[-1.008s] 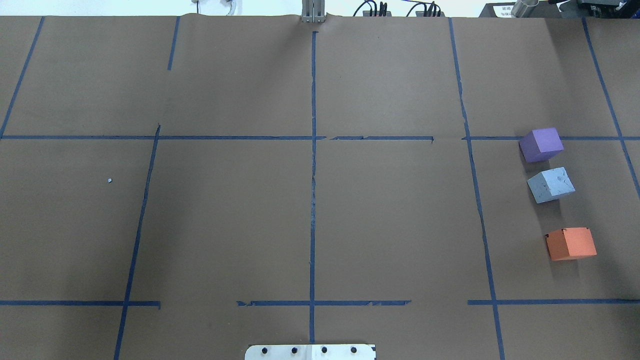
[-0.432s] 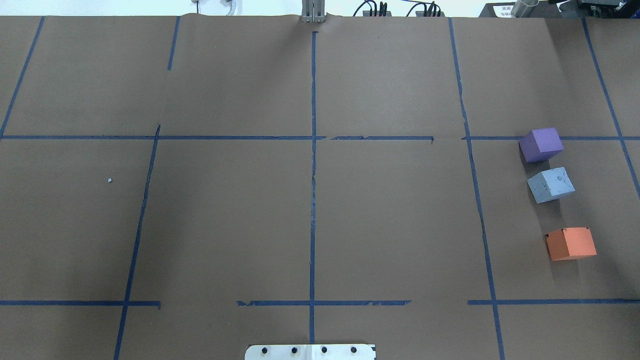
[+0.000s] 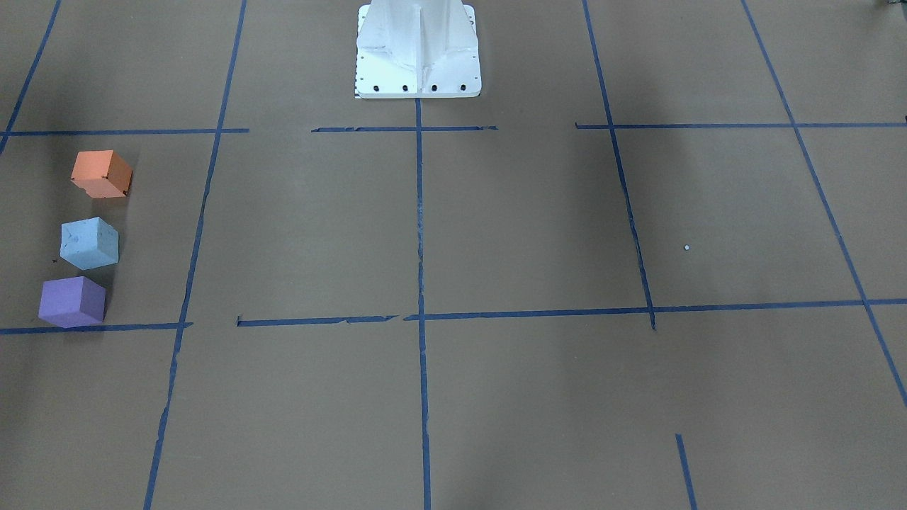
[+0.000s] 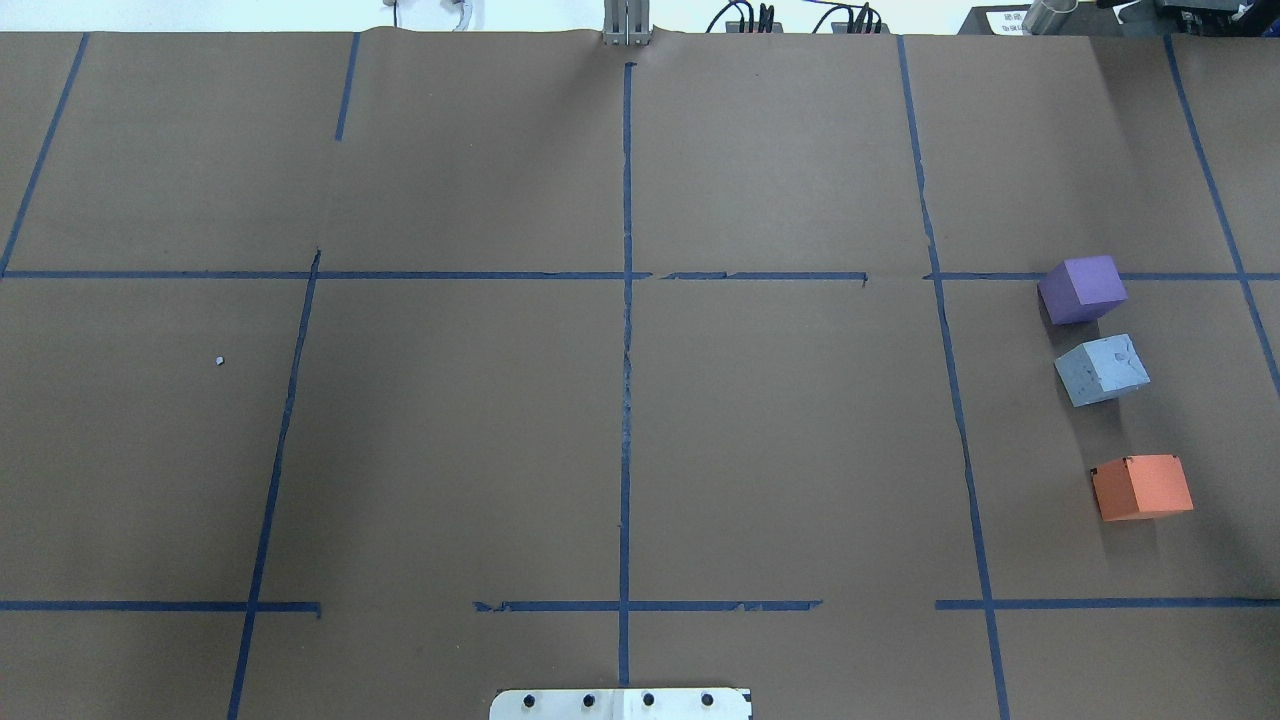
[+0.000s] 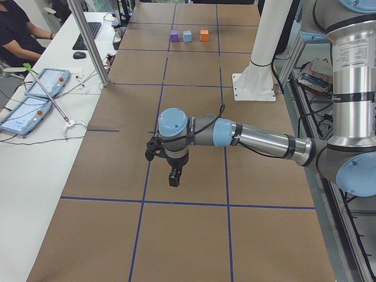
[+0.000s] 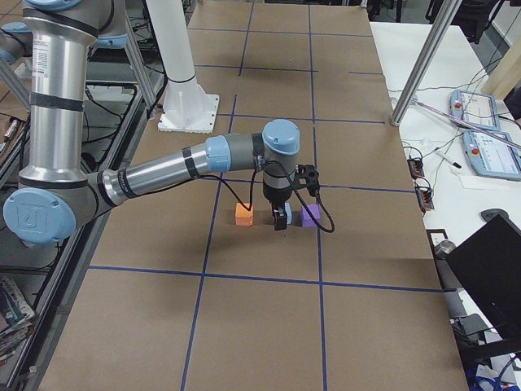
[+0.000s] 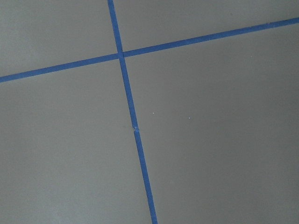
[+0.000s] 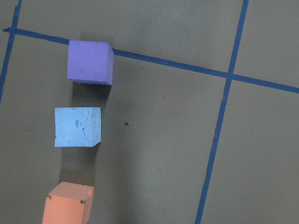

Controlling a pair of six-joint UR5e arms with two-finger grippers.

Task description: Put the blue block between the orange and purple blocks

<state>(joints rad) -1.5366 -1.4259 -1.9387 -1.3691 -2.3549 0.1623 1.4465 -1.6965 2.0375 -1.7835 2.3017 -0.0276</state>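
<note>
The blue block (image 4: 1102, 369) sits on the brown table paper between the purple block (image 4: 1085, 288) and the orange block (image 4: 1143, 487), in a rough line at the right. It stands closer to the purple block. All three show in the front view, orange (image 3: 101, 173), blue (image 3: 88, 243), purple (image 3: 71, 301), and from above in the right wrist view, with blue (image 8: 77, 127) in the middle. My right gripper (image 6: 278, 220) hangs over the blocks, high above them. My left gripper (image 5: 174, 178) hovers over bare paper. I cannot tell whether either is open or shut.
Blue tape lines (image 4: 626, 350) divide the paper into squares. The white robot base plate (image 4: 620, 704) sits at the near middle edge. A side desk with tablets (image 5: 46, 82) and a metal pole (image 5: 88, 41) stands beyond the table's far edge.
</note>
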